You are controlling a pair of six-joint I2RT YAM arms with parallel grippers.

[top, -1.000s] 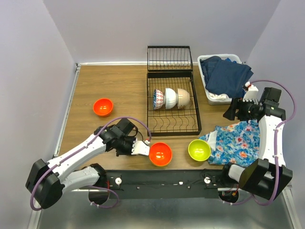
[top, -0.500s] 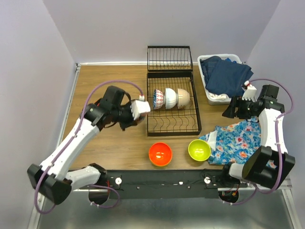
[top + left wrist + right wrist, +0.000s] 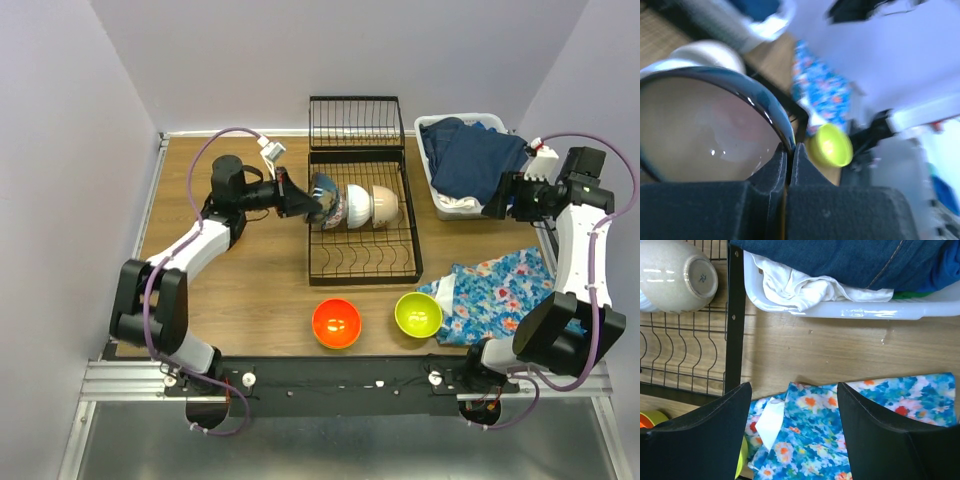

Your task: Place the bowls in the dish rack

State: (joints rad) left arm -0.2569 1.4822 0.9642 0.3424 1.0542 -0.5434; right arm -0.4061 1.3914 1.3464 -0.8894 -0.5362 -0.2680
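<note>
The black wire dish rack holds a red-blue patterned bowl, a white bowl and a cream bowl on edge. My left gripper is at the rack's left side, shut on the rim of a dark-rimmed bowl. In the left wrist view the gripper pinches that bowl, which has a pale inside. An orange bowl and a lime green bowl sit on the table in front of the rack. My right gripper is open and empty above the table right of the rack.
A white laundry tub with blue clothes stands at the back right. A floral cloth lies at the right front and shows under the right gripper. The rack's taller basket end is at the back.
My left arm has swung from the near orange bowl to the rack's left side and now holds a dark-rimmed bowl there. The orange bowl at the left no longer shows. My right arm moved slightly back.
</note>
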